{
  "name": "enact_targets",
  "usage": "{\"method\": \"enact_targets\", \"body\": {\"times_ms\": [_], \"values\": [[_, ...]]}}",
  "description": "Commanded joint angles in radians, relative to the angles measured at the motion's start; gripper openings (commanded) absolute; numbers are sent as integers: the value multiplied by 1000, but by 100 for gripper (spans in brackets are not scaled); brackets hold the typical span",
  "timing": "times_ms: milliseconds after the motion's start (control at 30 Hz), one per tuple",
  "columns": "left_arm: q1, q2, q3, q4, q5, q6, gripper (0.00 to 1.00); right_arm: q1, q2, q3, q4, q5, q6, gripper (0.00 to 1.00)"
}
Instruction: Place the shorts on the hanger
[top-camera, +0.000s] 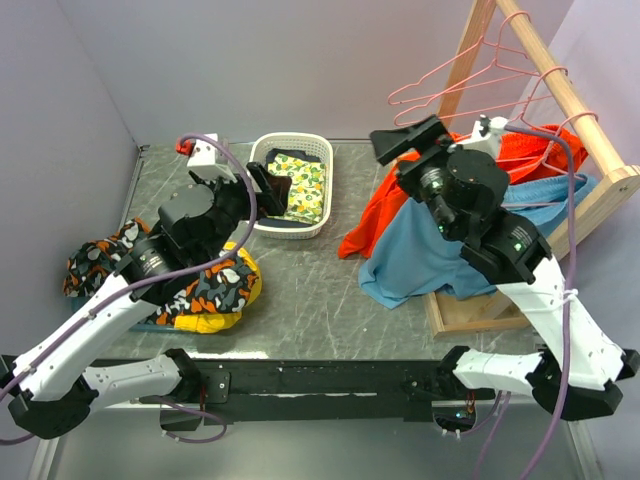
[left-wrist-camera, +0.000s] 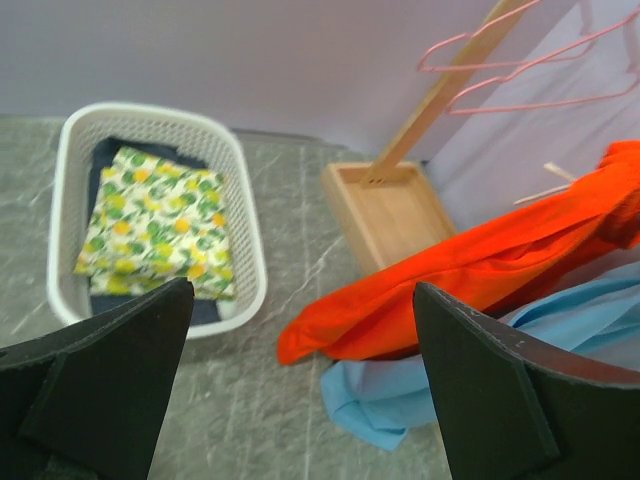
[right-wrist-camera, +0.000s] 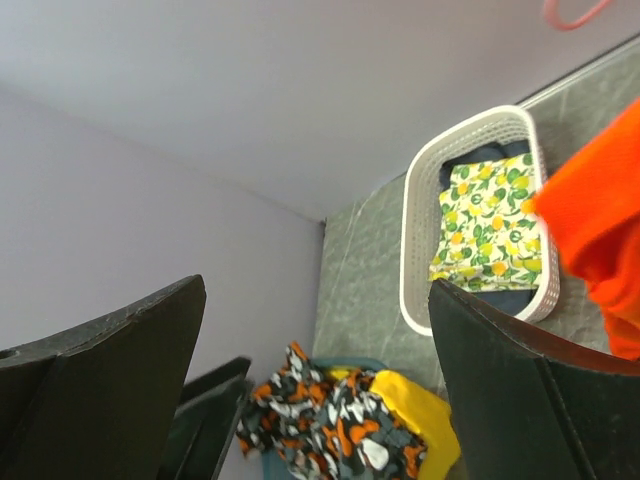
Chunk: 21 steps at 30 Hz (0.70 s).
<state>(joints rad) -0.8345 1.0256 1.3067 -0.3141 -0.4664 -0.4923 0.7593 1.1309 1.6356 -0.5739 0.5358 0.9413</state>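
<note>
Shorts (top-camera: 378, 215) hang at three o'clock, on a hanger (top-camera: 455, 78), and your left claw (left-wrist-camera: 300, 340) and right claw (right-wrist-camera: 315, 330) gape empty.

free: table (top-camera: 310, 290) centre, between basket (top-camera: 258, 152) and shorts (top-camera: 375, 215) | obstacles: wooden rack (top-camera: 600, 150) far right, patterned cloth (top-camera: 215, 285) left

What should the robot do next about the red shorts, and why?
Probably keep the right gripper clear of the red-orange shorts: it is open, empty and nearest them, while they hang beside the light blue shorts, already on a hanger.
</note>
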Motion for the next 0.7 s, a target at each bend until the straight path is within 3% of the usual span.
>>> {"method": "enact_targets", "body": {"times_ms": [0, 267, 467, 667], "values": [[40, -2, 37, -187, -93, -72, 96, 87, 41, -3, 86, 36, -176, 100], [124, -131, -171, -250, -91, -155, 96, 333, 124, -144, 174, 205, -329, 100], [123, -248, -492, -96, -15, -262, 97, 403, 44, -556, 388, 113, -259, 100], [83, -236, -610, -7, -9, -339, 97, 486, 38, -730, 445, 156, -182, 100]]}}
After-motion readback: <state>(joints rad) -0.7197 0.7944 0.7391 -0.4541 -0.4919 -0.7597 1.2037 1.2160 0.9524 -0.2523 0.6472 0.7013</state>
